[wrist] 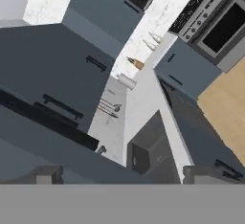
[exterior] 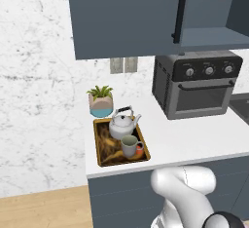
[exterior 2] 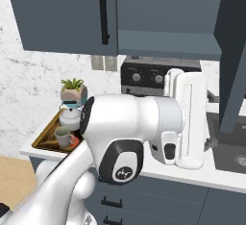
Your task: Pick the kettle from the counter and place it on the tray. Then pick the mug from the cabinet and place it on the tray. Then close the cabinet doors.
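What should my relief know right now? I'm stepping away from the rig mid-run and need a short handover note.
Gripper: open, holding nothing, aimed along the cabinets.
Kettle and mug: both sit on the tray on the counter, beside the plant pot.
Done: both placements.
Left: close the cabinet doors. The left door looks closed or nearly so; the right door stands open, exposing the shelf.

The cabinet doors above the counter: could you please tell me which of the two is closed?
The left cabinet door, above the plant and tray, is closed flat; the right door swings out, baring the shelf.
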